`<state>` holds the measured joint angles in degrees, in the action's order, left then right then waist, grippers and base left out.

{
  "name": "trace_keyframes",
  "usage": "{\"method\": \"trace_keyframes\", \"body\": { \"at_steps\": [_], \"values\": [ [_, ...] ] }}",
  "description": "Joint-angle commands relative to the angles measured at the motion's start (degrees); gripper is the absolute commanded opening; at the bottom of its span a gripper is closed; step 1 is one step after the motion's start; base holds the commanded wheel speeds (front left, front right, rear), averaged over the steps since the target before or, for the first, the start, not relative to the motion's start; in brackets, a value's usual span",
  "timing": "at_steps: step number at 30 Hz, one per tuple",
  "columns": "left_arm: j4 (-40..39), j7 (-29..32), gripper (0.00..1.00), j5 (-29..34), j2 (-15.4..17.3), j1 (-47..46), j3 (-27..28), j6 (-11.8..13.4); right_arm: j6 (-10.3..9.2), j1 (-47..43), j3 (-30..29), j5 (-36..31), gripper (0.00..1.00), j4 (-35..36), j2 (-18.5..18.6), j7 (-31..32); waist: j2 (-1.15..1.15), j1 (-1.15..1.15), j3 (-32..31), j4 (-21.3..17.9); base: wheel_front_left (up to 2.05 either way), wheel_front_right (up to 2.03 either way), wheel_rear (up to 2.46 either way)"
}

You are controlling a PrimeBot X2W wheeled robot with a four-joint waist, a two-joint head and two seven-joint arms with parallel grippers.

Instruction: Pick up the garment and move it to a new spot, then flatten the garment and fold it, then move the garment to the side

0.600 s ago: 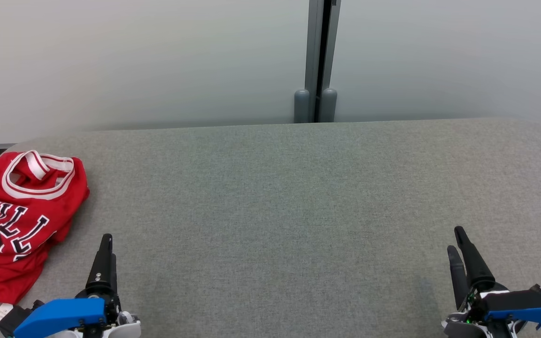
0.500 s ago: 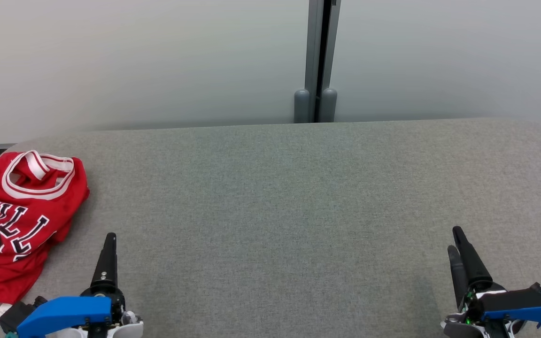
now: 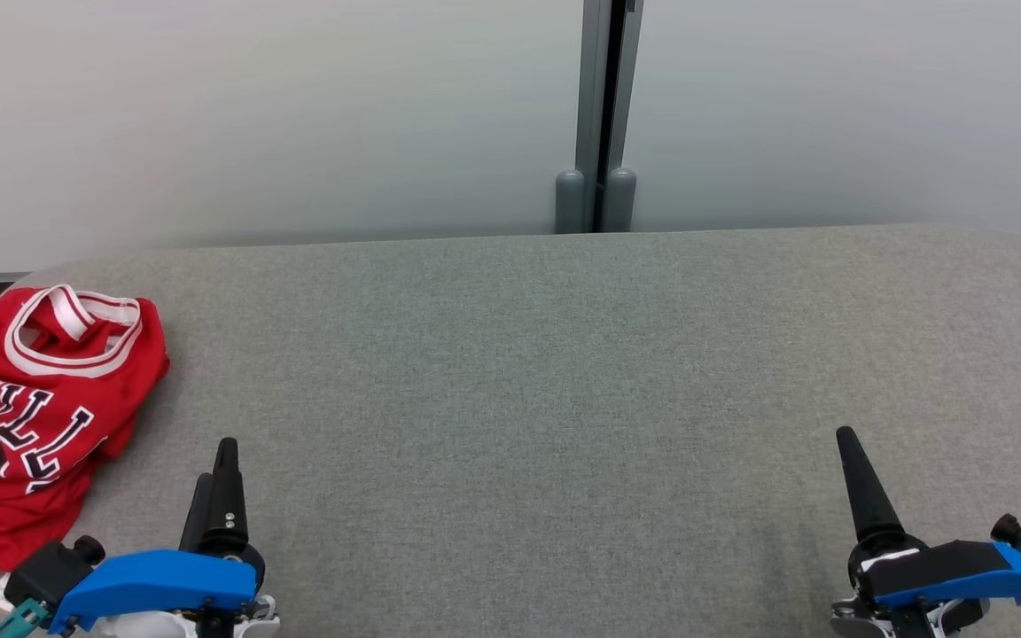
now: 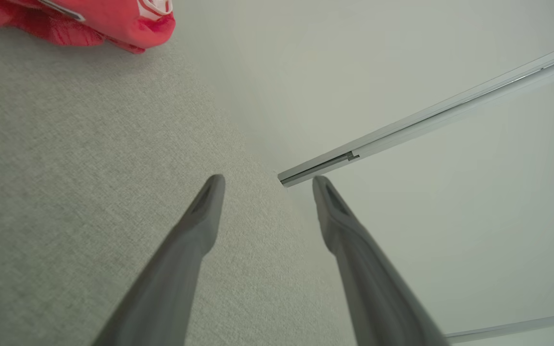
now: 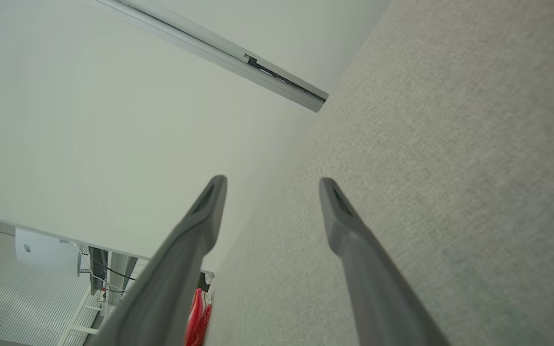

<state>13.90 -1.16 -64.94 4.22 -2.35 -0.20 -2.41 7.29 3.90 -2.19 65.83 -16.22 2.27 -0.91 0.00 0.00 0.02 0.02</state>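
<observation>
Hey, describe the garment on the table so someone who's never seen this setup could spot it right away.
Start at the wide grey fabric-covered table in front of the pale wall. Follow it to its left edge, left of the left gripper. The garment lies crumpled there: a red jersey with white trim and black lettering, the only red thing on the grey cloth.

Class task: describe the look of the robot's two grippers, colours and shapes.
The left gripper and right gripper each have two long, dark grey, tapering fingers on a black base, topped by a bright blue cover over white casing.
</observation>
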Motion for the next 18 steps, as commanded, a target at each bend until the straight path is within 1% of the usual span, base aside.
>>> {"method": "trace_keyframes", "body": {
  "at_steps": [1,7,18],
  "values": [
    [-1.1,-0.7,1.00,3.2,0.9,-0.4,-0.7,0.4,0.12,0.9,0.2,-3.2,1.00,1.0,0.3,-0.5,0.00,0.00,0.0,0.0,0.00,0.00,0.00],
    [-0.8,-1.9,1.00,9.2,1.5,-0.2,-2.1,1.3,0.14,0.5,0.3,-10.1,1.00,1.8,0.4,-0.9,0.00,0.00,-0.2,0.1,0.00,0.00,0.00],
    [-0.3,-3.9,1.00,17.8,2.9,0.1,-4.2,1.5,0.16,-0.3,0.7,-17.0,1.00,2.6,0.5,-1.8,0.00,0.00,-0.4,0.0,0.00,0.00,0.00]
  ]
}}
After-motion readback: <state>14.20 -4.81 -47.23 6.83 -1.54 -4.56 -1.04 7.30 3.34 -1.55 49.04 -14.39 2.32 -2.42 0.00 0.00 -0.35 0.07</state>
